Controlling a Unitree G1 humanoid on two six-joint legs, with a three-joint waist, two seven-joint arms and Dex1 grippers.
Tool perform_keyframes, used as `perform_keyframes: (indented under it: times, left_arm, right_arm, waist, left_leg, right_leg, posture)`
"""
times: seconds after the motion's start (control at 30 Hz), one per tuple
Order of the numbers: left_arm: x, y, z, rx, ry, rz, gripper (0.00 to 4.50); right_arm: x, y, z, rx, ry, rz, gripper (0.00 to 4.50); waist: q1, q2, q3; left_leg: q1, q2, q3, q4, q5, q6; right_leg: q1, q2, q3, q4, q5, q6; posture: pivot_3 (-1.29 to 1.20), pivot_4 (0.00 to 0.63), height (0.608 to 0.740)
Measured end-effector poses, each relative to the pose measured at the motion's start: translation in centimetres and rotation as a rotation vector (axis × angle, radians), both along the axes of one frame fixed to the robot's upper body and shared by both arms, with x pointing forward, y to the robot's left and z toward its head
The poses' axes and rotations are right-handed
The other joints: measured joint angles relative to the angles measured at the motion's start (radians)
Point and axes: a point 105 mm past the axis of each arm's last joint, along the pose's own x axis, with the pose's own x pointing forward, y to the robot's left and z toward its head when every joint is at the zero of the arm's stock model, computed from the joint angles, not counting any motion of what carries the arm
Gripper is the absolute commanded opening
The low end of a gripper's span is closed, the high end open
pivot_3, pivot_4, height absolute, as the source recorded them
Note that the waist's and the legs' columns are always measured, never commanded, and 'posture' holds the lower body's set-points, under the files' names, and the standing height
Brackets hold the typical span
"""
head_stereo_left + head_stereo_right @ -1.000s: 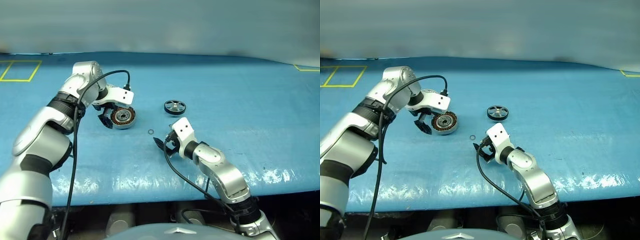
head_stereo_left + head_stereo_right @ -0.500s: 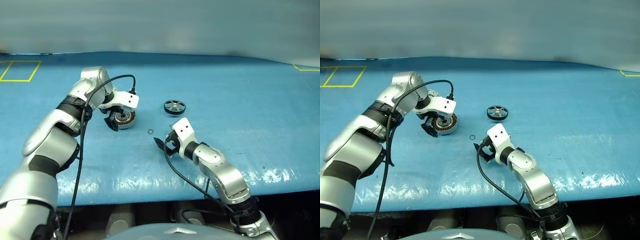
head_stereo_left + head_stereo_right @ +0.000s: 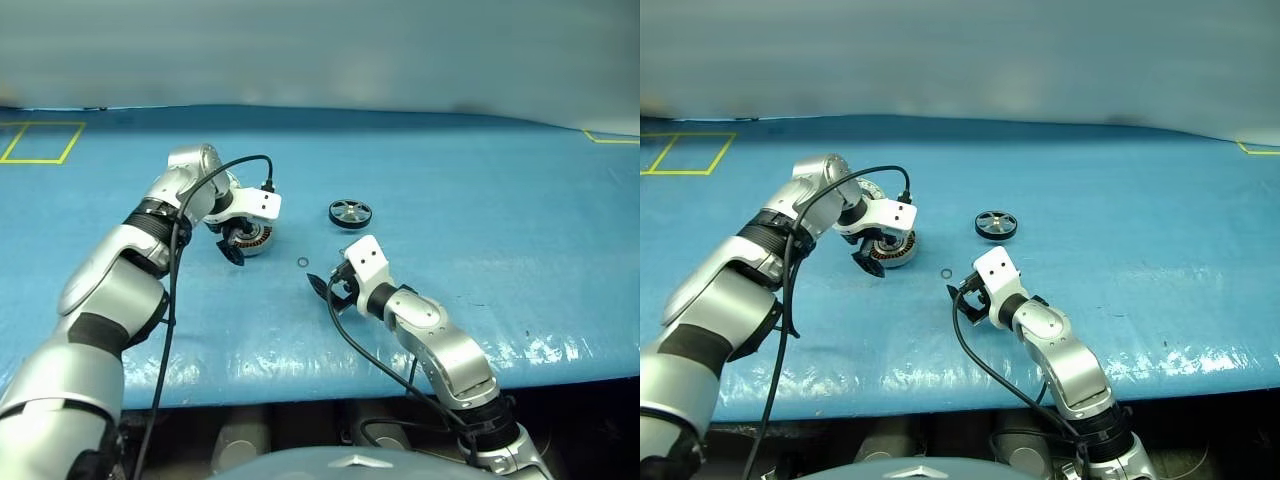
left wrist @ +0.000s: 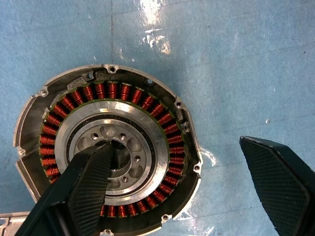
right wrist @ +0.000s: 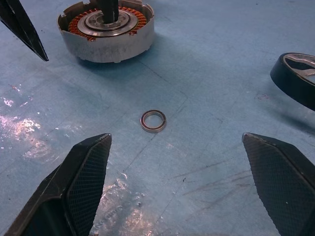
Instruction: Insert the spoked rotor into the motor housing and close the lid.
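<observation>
Since a second ago the left gripper (image 3: 240,243) has swung in toward the frame's centre and dropped over the motor housing (image 3: 248,236), its spread jaws now straddling the cup's wall instead of hanging beside its left rim, covering more of the copper windings

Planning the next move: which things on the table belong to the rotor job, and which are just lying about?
Job:
- motor housing, under the open left gripper
- spoked rotor
- lid, behind the housing

Lying about:
- small washer ring, ahead of the open right gripper
</observation>
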Motion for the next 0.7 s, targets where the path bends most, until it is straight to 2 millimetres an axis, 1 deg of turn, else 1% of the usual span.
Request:
perform_keyframes:
  times: [0.1, 0.13, 0.2, 0.33, 0.37, 0.57, 0.7]
  left_arm:
    - [0.14, -0.13, -0.15, 0.003, -0.01, -0.003, 4.5]
    - [0.18, -0.14, -0.18, 0.004, -0.013, -0.002, 4.14]
    - [0.23, -0.08, -0.39, 0.009, -0.015, 0.002, 3.62]
    - [0.24, 0.11, -0.58, 0.016, -0.015, 0.006, 2.22]
    - [0.27, 0.15, -0.48, 0.018, -0.016, 0.006, 1.99]
    - [0.24, 0.17, -0.4, 0.025, -0.017, 0.002, 1.98]
    - [-0.13, 0.06, -0.41, 0.037, -0.031, -0.043, 1.98]
  right_arm:
    - [0.01, 0.0, 0.0, 0.001, 0.0, -0.003, 4.48]
    - [0.01, 0.01, 0.01, 0.002, 0.0, -0.003, 4.5]
    - [0.01, 0.01, 0.01, 0.002, 0.0, -0.003, 4.5]
    - [0.02, -0.12, -0.04, 0.002, 0.001, -0.009, 4.5]
    - [0.03, -0.14, -0.03, 0.002, 0.001, -0.01, 4.5]
    - [0.06, -0.12, 0.03, 0.007, 0.0, -0.011, 4.5]
    - [0.14, -0.17, 0.12, 0.007, -0.003, -0.012, 4.5]
  waist:
    - [0.003, 0.0, 0.0]
    - [0.003, 0.0, 0.0]
    - [0.003, 0.0, 0.0]
    - [-0.003, 0.0, 0.0]
    - [-0.003, 0.0, 0.0]
    - [-0.002, 0.0, 0.0]
    - [-0.002, 0.0, 0.0]
  left_leg:
    - [0.001, 0.0, 0.0, 0.0, 0.0, 0.0]
    - [0.001, 0.0, 0.0, 0.001, 0.0, 0.0]
    - [0.0, 0.0, 0.0, 0.001, 0.0, 0.0]
    - [0.0, 0.0, 0.002, 0.001, 0.0, 0.001]
    - [0.001, 0.0, 0.002, 0.001, 0.0, 0.001]
    - [0.0, 0.0, 0.002, 0.001, 0.0, 0.001]
    - [0.0, 0.0, 0.002, 0.001, 0.0, 0.001]
  right_leg:
    - [0.001, 0.0, 0.0, 0.0, 0.001, 0.0]
    - [0.001, 0.0, 0.0, 0.0, 0.001, 0.0]
    - [0.001, 0.0, 0.001, 0.0, 0.003, 0.001]
    - [0.0, 0.001, 0.003, 0.0, 0.003, 0.001]
    - [0.0, 0.001, 0.003, 0.0, 0.003, 0.001]
    - [0.0, 0.001, 0.003, 0.0, 0.003, 0.001]
    - [-0.001, 0.001, 0.003, -0.001, 0.003, 0.001]
  posture:
    - [0.0, 0.15, 0.74]
    - [0.0, 0.15, 0.74]
    - [0.0, 0.15, 0.74]
    - [0.0, 0.15, 0.74]
    - [0.0, 0.15, 0.74]
    - [0.0, 0.15, 0.74]
    - [0.0, 0.15, 0.74]
